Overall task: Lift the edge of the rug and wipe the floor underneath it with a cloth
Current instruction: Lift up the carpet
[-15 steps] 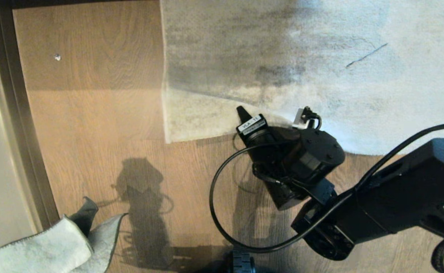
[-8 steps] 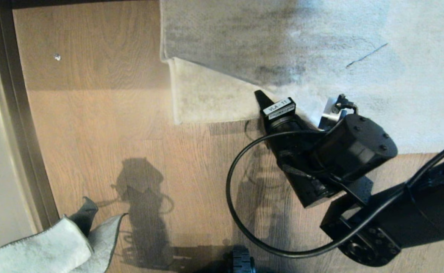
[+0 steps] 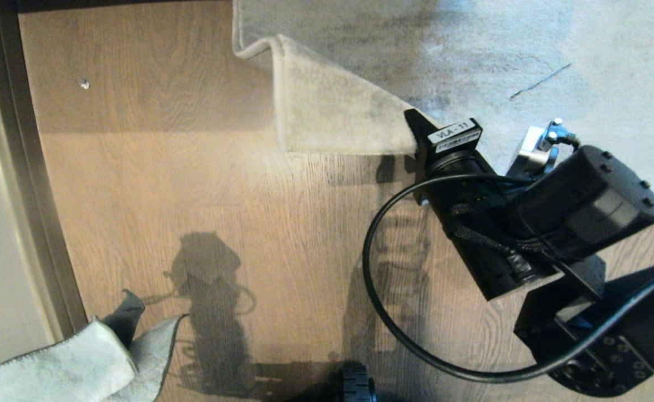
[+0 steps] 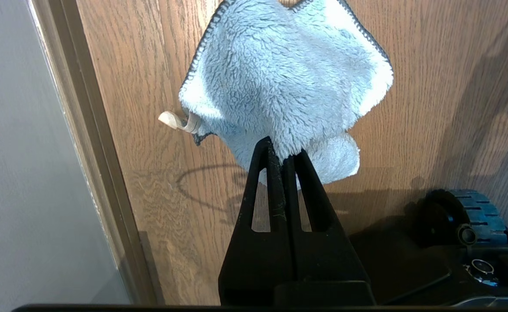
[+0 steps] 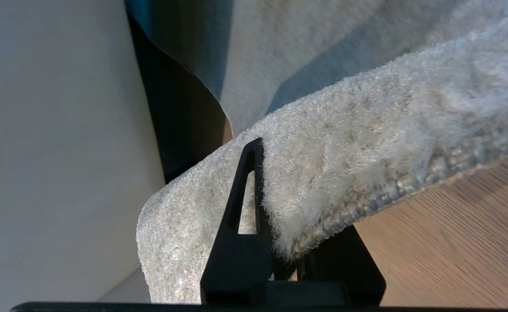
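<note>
The rug edge is raised off the floor, its square corner folded up and back. My right gripper is shut on that edge beside the corner. In the right wrist view the pile and woven border of the rug edge sit between the fingers of my right gripper, and one finger is hidden under the rug. The pale grey-blue cloth hangs at the lower left of the head view. My left gripper is shut on the cloth, just above the floor.
A dark baseboard strip and a pale wall run along the left. A small white speck lies on the planks left of the rug. The robot's base wheel is at the bottom edge.
My right gripper has moved up and to the right with the rug edge in it. The corner has risen and folded farther back, baring more floor. The left arm and cloth have not moved.
</note>
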Available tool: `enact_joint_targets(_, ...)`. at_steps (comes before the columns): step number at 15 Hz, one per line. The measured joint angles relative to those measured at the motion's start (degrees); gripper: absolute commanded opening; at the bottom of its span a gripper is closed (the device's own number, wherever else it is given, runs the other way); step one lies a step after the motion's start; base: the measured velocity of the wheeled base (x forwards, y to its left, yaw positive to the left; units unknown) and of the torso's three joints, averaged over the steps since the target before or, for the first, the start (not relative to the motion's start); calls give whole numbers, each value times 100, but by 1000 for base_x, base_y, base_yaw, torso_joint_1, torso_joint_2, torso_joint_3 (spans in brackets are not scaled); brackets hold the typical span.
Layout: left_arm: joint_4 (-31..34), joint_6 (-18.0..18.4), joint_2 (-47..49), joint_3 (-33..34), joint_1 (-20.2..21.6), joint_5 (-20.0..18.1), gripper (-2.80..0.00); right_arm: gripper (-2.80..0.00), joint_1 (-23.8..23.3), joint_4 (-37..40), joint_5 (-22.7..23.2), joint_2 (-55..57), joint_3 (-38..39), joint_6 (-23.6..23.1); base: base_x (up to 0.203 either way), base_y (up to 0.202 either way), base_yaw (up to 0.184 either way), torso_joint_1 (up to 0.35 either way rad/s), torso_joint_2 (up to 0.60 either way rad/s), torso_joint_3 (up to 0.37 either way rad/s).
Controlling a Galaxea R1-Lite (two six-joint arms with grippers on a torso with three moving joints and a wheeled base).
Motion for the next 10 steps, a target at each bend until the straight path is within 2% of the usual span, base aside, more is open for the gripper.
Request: enact_joint_targets(10,0,0,0,-2,0,-1,-280,-280,-32,0,54,-746,379,146,0,0,0,0,0,0)
